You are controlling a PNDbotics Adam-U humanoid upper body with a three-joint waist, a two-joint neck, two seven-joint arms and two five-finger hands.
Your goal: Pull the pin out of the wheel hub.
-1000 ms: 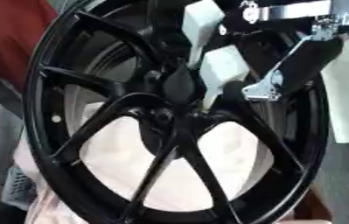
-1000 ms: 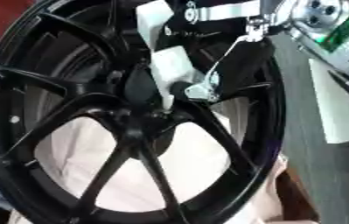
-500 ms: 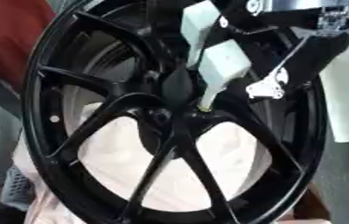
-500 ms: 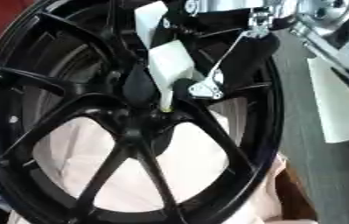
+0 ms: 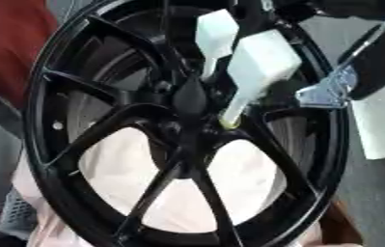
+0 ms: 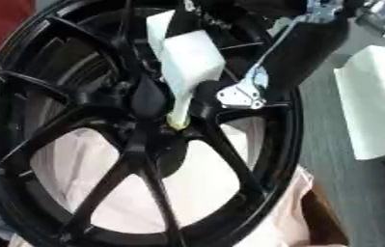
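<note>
White fingers (image 5: 259, 62) at black wheel hub (image 5: 191, 99), pink cloth (image 5: 119, 169) behind spokes

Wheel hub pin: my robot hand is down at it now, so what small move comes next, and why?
Probably close the white fingertips on the small yellowish pin before pulling. The right robot hand reaches down from the upper right to the centre of the black wheel, one tip right at the pin, but I cannot tell that it is pinched yet.

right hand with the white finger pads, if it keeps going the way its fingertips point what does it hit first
Most likely the small yellowish pin in the black spoked wheel hub; the right hand already points at it, though depth is unclear.
</note>
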